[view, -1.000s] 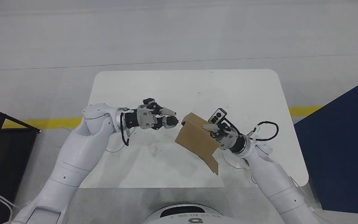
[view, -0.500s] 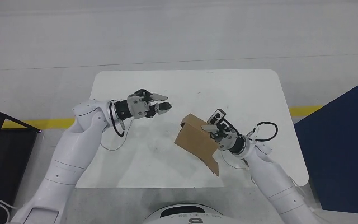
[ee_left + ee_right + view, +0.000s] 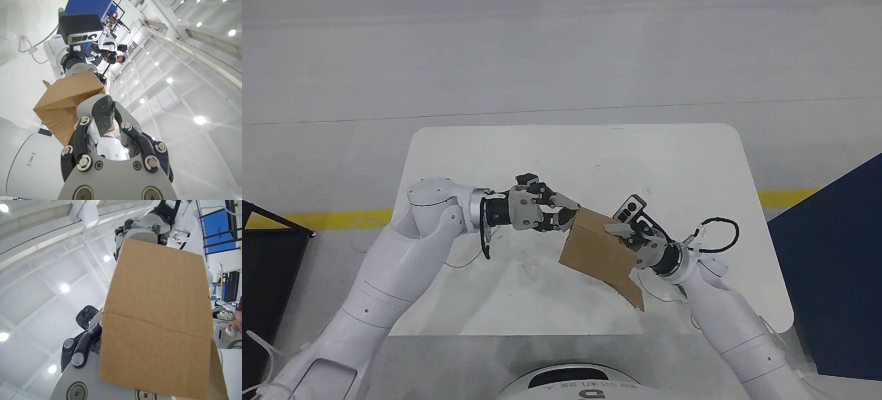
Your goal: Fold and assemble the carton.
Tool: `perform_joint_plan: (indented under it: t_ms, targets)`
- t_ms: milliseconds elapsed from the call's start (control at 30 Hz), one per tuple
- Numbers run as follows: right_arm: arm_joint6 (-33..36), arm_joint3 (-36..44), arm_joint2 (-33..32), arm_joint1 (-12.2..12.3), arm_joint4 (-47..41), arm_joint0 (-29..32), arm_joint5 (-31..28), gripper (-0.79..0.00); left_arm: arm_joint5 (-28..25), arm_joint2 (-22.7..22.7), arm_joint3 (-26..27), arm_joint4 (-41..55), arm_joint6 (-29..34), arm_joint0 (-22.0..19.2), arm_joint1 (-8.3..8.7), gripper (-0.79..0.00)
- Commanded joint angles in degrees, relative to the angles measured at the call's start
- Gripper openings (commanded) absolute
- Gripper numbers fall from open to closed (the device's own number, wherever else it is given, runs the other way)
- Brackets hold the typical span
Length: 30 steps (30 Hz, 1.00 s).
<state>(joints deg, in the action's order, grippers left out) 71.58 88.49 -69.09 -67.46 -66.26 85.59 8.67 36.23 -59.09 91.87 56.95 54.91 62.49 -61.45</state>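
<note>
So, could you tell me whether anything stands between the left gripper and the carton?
Nothing visible does. The left gripper sits right at a corner of the carton, and the top view shows no gap or object between them. The right gripper holds the opposite side.

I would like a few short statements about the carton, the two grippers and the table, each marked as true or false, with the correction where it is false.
1. The carton is plain brown cardboard. True.
2. The left gripper is far from the carton, near the table's edge. False: it is right at one corner of the carton.
3. The right gripper holds the carton at the side opposite the left gripper. True.
4. The table is black. False: the table is white.
</note>
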Motion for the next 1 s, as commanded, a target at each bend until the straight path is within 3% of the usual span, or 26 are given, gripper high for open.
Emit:
perform_joint_plan:
  t_ms: [0, 467, 633, 967]
  targets:
    - [-0.2, 0.0, 0.0, 0.0, 0.1, 0.0, 0.0, -0.785, -0.3, 0.2, -0.1, -0.2, 0.3, 0.1, 0.01, -0.416]
    - [-0.3, -0.1, 0.1, 0.0, -0.3, -0.1, -0.1, -0.785, -0.9, 0.0, -0.8, -0.6, 1.3, 0.9, 0.28, -0.391]
    - [-0.2, -0.1, 0.0, 0.0, -0.6, -0.1, -0.1, -0.785, -0.8, 0.2, -0.7, -0.9, 1.6, 1.1, 0.35, -0.339]
    - [-0.3, -0.2, 0.1, -0.1, -0.8, -0.1, 0.0, -0.785, -1.2, 1.3, -0.6, -0.2, -0.2, -0.1, -0.08, -0.354]
